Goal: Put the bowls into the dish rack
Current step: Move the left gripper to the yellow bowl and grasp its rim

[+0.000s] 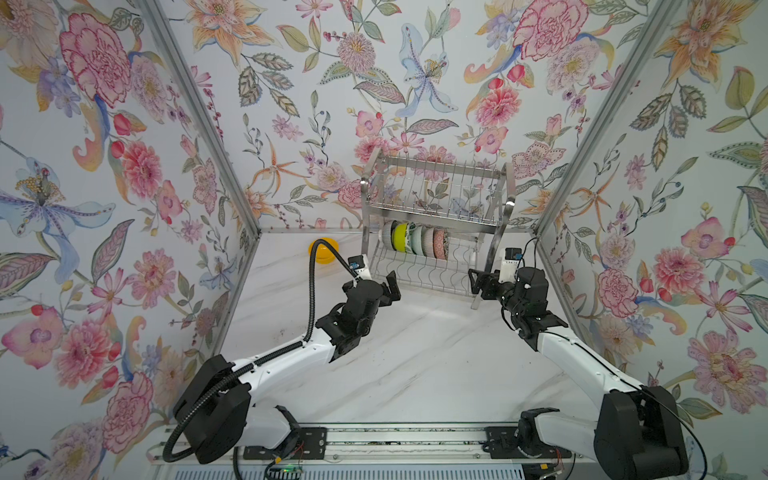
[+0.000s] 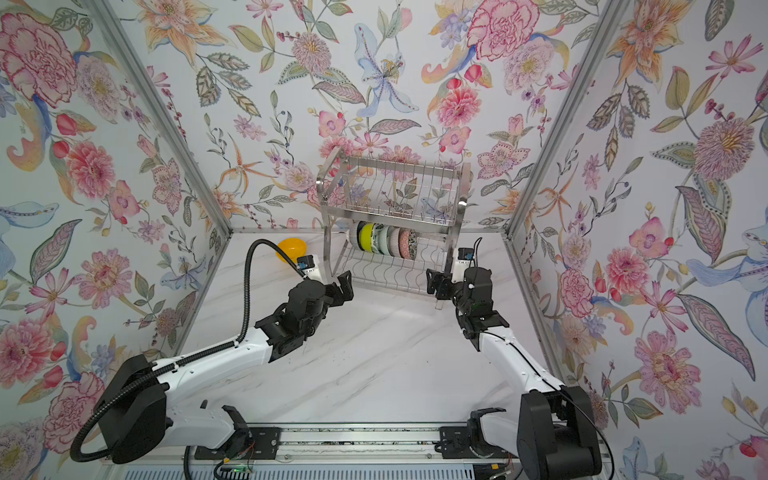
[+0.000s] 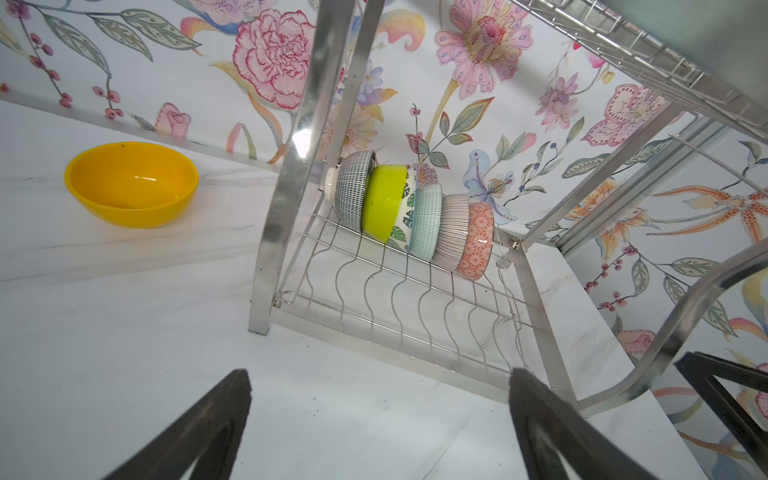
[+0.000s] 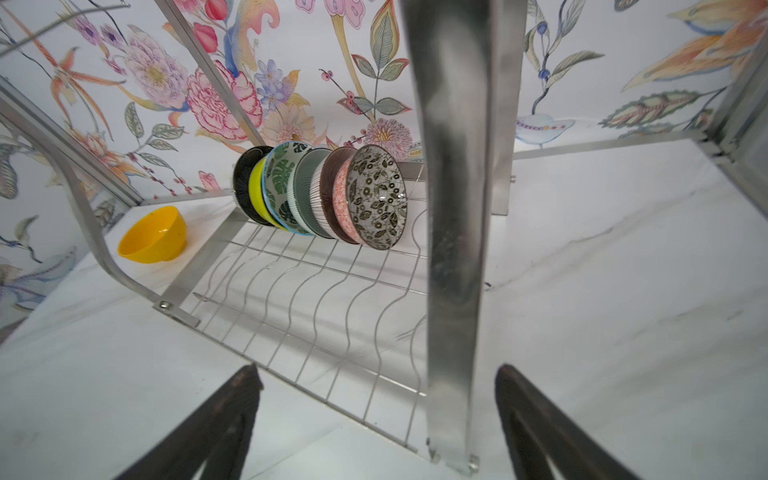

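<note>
Row of seven patterned and lime-green bowls [image 3: 415, 212] is standing edgewise in shiny two-tier steel wire dish rack [image 3: 286, 199], lower tier. Orange-yellow round bowl [image 1: 323, 250] is sitting on white marble table [image 1: 415, 353] beside the rack. Left gripper [image 1: 392, 287] and right gripper [image 1: 475, 284] are hanging released, empty. Next, likely: left is going for the yellow rim.

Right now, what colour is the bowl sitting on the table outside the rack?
Orange-yellow bowl, plain; clearest in the left wrist view.

Shiny steel dish rack [image 3: 291, 174], glossy plastic-looking yellow bowl [image 3: 131, 183], smooth marble-look tabletop [image 1: 415, 365]
</note>
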